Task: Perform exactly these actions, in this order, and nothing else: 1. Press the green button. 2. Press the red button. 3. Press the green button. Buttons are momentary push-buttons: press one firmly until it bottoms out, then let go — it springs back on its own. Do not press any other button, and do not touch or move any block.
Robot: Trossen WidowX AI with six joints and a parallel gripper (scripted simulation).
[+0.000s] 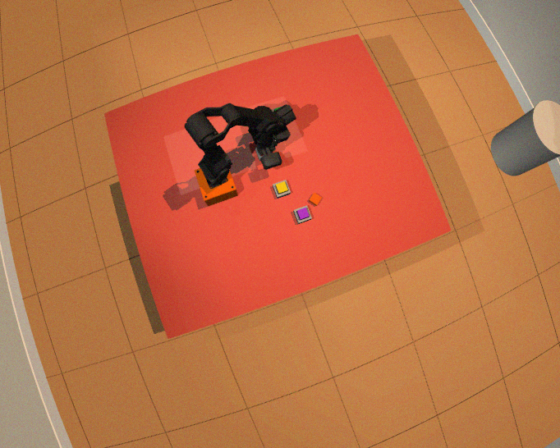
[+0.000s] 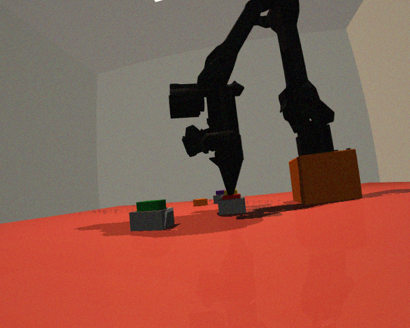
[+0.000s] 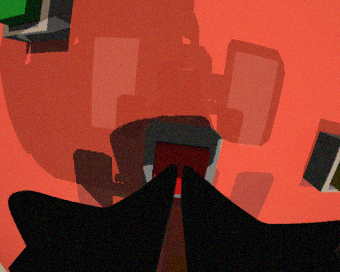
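Note:
My gripper (image 2: 231, 193) (image 3: 179, 172) is shut and empty, pointing down with its fingertips on the red button (image 2: 235, 196) (image 3: 181, 152). The red cap shows as a thin strip above its grey housing in the exterior view, pushed down at least partly. In the top view the arm hides this button. The green button (image 2: 151, 205) (image 3: 20, 9) stands apart from the gripper with its cap raised; in the top view it is almost wholly hidden by the arm.
The yellow button (image 1: 281, 187) and purple button (image 1: 303, 212) (image 2: 219, 192) are on the red table top (image 1: 224, 270). An orange block (image 1: 314, 198) (image 2: 200, 202) lies near them. The arm's orange base (image 1: 219, 194) (image 2: 329, 177) stands on the table.

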